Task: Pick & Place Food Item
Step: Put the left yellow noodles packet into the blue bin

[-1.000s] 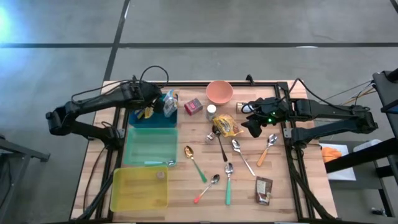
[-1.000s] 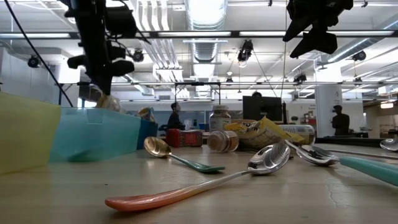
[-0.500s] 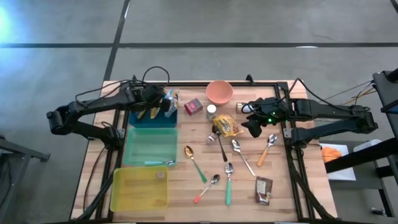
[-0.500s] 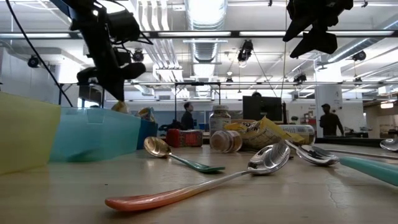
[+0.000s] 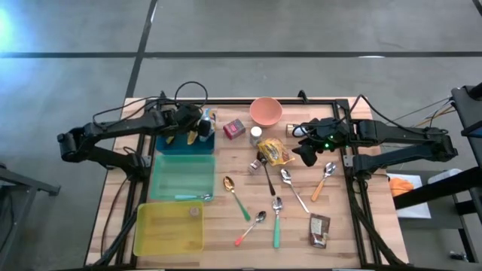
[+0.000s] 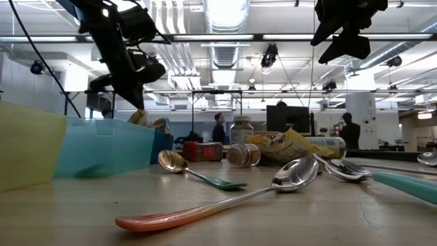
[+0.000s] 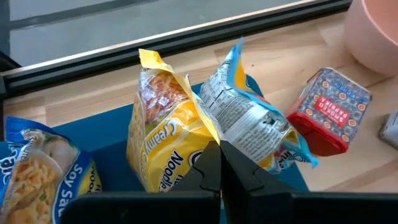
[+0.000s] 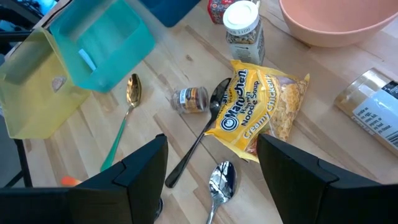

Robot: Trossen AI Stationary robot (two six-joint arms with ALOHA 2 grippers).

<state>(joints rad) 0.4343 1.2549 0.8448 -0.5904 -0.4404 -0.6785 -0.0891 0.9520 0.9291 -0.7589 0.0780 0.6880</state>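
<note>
Left pincer (image 7: 221, 163) | I kept it fully closed, gripping the edge of a yellow noodle packet, above noodle packets (image 7: 168, 130) already in the blue bin (image 5: 184, 143) | right pincer (image 8: 208, 165) gaped empty over the bench's soup packet (image 8: 252, 112), likely my next pick.

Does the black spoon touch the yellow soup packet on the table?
Touching. In the right wrist view, the black spoon's bowl lies against the edge of the soup packet.

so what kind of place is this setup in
Probably a large open robotics lab or industrial workspace. The low view shows exposed ceiling ducts and strip lights, people standing at distant workstations, and the wooden-topped table sits on a bare grey concrete floor.
</note>
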